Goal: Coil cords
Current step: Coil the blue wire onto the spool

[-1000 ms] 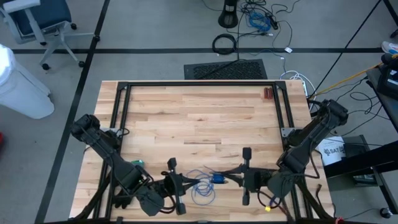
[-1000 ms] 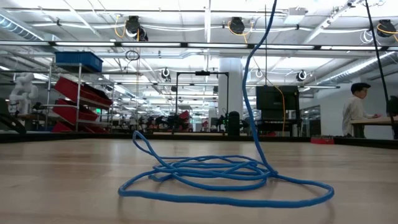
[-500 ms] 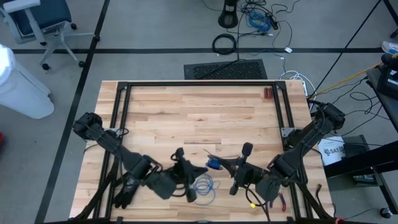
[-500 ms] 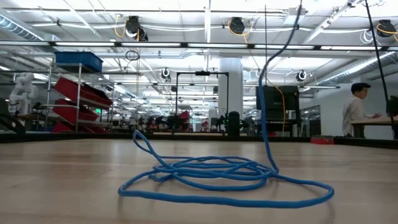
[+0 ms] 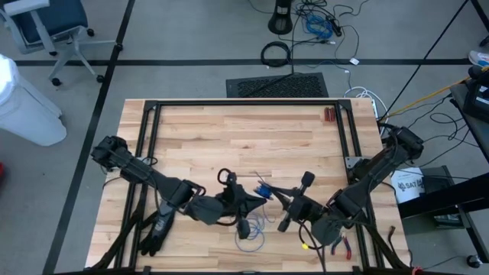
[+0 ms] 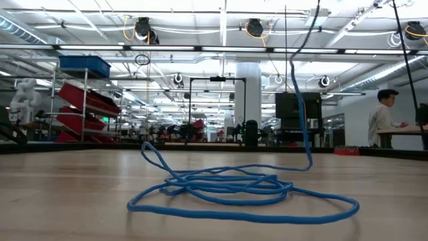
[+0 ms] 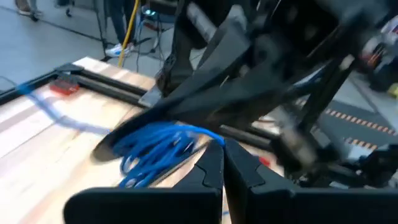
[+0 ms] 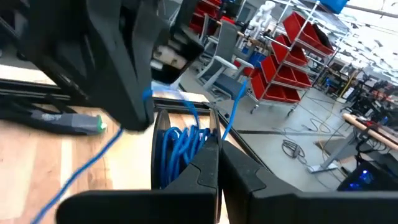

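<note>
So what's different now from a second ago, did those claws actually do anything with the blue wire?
Both arms swung toward the table's middle. The left claw and right claw drew closer together, the right one holding a bunch of the blue wire. In the low view the hanging strand drifted rightward. Both claws stayed shut, and the loops on the table kept their shape.

Blue cord [image 6: 234, 191] ran out past the low view's upper edge; upper end unseen. Left wrist view blurred throughout; cord bundle [image 7: 158, 149] partly masked by dark arm [image 7: 261, 68]. Pliers' red and blue handles visible beside right arm.
</note>
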Action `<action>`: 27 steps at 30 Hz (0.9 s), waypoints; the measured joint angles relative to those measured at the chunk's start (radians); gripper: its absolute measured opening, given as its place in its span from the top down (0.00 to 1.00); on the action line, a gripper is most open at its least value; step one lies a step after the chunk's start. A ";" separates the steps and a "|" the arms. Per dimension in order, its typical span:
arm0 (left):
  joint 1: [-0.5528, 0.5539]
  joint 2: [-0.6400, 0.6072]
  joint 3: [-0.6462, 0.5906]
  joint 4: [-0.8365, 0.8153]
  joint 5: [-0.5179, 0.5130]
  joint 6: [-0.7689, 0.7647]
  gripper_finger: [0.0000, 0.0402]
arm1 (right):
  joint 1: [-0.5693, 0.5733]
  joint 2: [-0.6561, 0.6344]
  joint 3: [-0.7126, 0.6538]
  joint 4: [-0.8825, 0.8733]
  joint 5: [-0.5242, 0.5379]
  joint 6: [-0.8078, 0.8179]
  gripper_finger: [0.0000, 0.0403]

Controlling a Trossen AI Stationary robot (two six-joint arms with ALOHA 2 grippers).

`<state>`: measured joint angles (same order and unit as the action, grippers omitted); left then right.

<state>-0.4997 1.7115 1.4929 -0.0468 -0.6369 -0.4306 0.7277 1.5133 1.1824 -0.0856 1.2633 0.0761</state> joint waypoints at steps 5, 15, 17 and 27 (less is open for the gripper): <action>0.002 0.002 0.000 0.045 0.001 0.025 1.00 | -0.028 0.024 0.000 0.000 -0.004 0.029 1.00; 0.008 0.073 0.000 0.072 0.008 0.028 0.87 | -0.034 0.024 0.000 0.006 -0.012 0.070 1.00; 0.009 0.088 0.000 0.076 0.008 0.028 0.85 | -0.035 0.024 0.000 0.007 -0.012 0.070 1.00; 0.001 0.116 0.000 0.102 0.008 0.053 0.83 | -0.034 0.020 0.000 0.006 -0.014 0.066 1.00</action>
<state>-0.4988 1.8278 1.4929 0.0551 -0.6292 -0.3776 0.6937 1.5336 1.1824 -0.0794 1.2493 0.1425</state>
